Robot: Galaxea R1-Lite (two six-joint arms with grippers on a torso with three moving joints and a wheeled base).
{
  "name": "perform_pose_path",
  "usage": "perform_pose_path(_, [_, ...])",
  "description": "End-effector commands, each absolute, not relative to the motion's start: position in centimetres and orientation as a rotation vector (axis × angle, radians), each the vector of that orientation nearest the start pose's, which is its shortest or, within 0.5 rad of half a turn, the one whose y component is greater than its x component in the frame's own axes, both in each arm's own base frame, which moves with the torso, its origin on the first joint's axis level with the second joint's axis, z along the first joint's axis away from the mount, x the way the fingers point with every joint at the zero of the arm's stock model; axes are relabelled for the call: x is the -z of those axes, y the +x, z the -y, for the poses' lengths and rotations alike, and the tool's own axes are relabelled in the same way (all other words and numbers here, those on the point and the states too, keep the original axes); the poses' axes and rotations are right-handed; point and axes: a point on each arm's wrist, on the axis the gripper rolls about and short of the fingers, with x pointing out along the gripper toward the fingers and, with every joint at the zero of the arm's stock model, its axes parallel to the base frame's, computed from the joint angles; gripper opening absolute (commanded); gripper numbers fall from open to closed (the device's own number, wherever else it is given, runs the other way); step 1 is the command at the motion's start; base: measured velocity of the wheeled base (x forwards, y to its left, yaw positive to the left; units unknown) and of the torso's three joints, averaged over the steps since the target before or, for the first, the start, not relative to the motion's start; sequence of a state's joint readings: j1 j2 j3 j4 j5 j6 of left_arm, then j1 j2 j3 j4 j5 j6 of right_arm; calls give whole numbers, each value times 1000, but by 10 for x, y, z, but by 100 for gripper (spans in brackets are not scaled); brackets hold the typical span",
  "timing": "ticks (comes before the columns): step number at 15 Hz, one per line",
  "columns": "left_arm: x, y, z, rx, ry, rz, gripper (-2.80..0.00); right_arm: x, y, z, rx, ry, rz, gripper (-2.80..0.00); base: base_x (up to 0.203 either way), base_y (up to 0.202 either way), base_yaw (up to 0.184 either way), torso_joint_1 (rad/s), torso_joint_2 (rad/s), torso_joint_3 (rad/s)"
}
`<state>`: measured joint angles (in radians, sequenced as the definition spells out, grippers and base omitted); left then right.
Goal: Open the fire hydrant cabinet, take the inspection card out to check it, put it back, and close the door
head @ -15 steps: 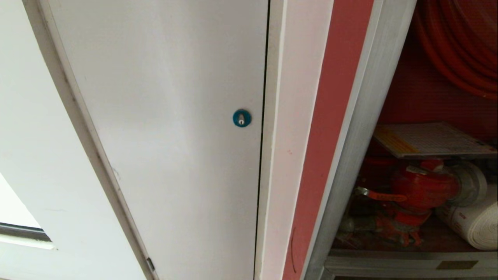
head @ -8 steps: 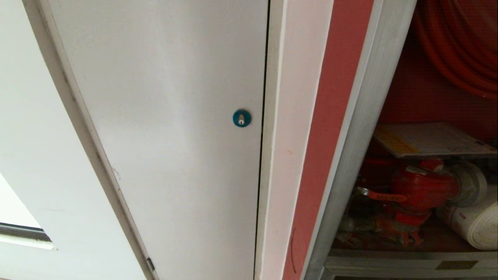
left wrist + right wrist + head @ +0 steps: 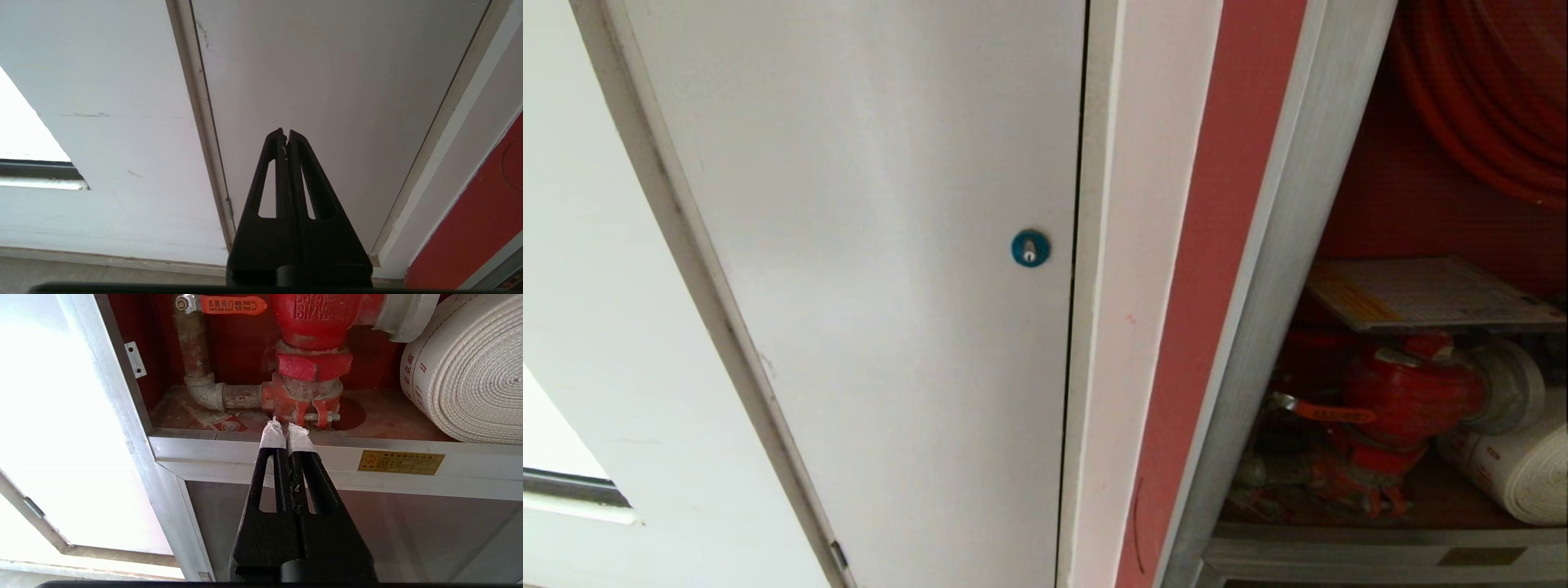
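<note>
From my head view, the fire hydrant cabinet (image 3: 1262, 269) fills the right side of the frame, its silver frame running diagonally beside a red strip. Its front is open, and I cannot see the door itself in any view. Inside, the inspection card (image 3: 1425, 292) lies flat at the right edge of the frame, resting above the red valve (image 3: 1409, 392), with its yellow band toward the left end. Coils of the red hose reel (image 3: 1486, 106) curve through the upper right corner, and the white rolled hose (image 3: 1515, 474) sits at the lower right. The plain white panel (image 3: 874, 269) with its small blue round lock (image 3: 1030, 247) takes up the centre and left.

My right gripper (image 3: 286, 430) is pinched shut and empty, its white-taped tips meeting in front of the cabinet's lower silver rail, just below the valve's base; a yellow label (image 3: 400, 462) sits on that rail to the right of the tips. My left gripper (image 3: 285, 132) is also closed on nothing, pointing at the white panel in the centre of its view.
</note>
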<state>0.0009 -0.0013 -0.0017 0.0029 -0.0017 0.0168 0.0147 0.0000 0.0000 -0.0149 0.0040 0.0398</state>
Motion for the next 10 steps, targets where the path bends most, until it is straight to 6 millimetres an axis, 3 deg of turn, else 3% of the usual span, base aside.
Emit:
perform_pose_path(1, [-76,-23,0,0,17,-1,-280,-76,-22,0,-20,40,9,-280,0,0,0,0,0,0])
perform_pose_path(10, [-76,-23,0,0,17,-1,-280,-76,-22,0,-20,40,9,-280,0,0,0,0,0,0])
